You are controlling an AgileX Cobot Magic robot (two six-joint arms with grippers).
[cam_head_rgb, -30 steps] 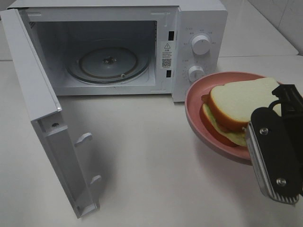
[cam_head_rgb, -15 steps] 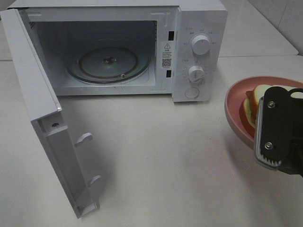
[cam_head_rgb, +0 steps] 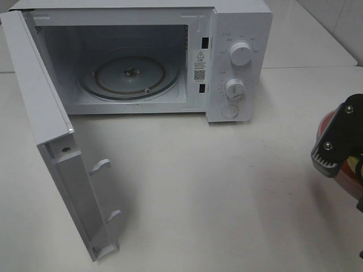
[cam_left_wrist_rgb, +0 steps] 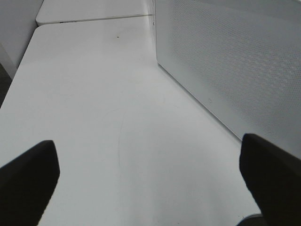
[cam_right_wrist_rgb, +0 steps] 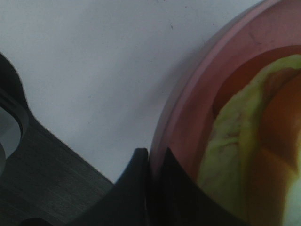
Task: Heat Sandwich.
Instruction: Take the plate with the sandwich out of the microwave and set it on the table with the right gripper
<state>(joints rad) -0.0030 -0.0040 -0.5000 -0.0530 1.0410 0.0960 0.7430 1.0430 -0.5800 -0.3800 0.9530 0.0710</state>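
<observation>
The sandwich (cam_right_wrist_rgb: pixel 235 141) lies on a round pink plate (cam_right_wrist_rgb: pixel 188 117); the right wrist view shows its yellow-green filling and orange-brown crust up close. My right gripper (cam_right_wrist_rgb: pixel 149 157) is shut on the plate's rim. In the high view this gripper (cam_head_rgb: pixel 336 144) sits at the far right edge and covers nearly all of the plate (cam_head_rgb: pixel 325 122). The sandwich cannot be made out there. My left gripper (cam_left_wrist_rgb: pixel 150 181) is open over bare table with nothing between its dark fingers (cam_left_wrist_rgb: pixel 28 183).
The white microwave (cam_head_rgb: pixel 238 56) stands at the back with its door (cam_head_rgb: pixel 51 130) swung wide to the left and a glass turntable (cam_head_rgb: pixel 129 76) inside. A white perforated panel (cam_left_wrist_rgb: pixel 235 61) of it rises beside my left gripper. The white table (cam_head_rgb: pixel 215 192) lies in front.
My right gripper has carried the plate and sandwich to the right, away from the microwave, until most of it left the high view. The left arm has not moved.
</observation>
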